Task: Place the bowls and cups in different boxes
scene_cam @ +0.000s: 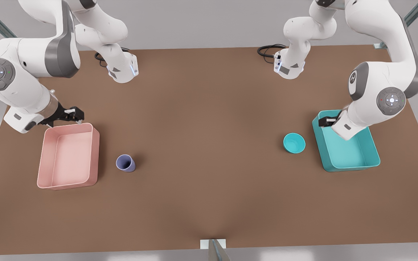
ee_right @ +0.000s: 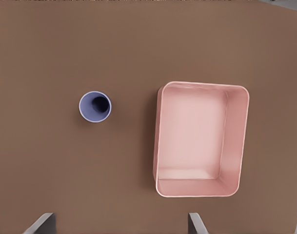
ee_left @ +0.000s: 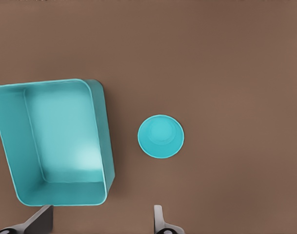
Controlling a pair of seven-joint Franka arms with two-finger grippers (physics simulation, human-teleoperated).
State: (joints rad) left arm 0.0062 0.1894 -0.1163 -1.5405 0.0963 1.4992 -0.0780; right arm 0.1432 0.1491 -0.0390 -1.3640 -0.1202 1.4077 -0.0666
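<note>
The left pincer, fingers spread wide and empty, hangs over the teal box with the teal bowl just beside it, while the equally open, empty right pincer hovers by the pink box, nearer the purple cup on the counter.

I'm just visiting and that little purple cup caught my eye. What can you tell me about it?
The small lavender-purple cup is a plain, handleless tumbler that looks like smooth plastic, tapering from a wide rim to a narrower base. It stands upright and empty on the brown table, alone, touching nothing else. It sits just beside the pale pink rectangular tub, on the tub's side toward the table's middle, with a clear gap between them.
</note>
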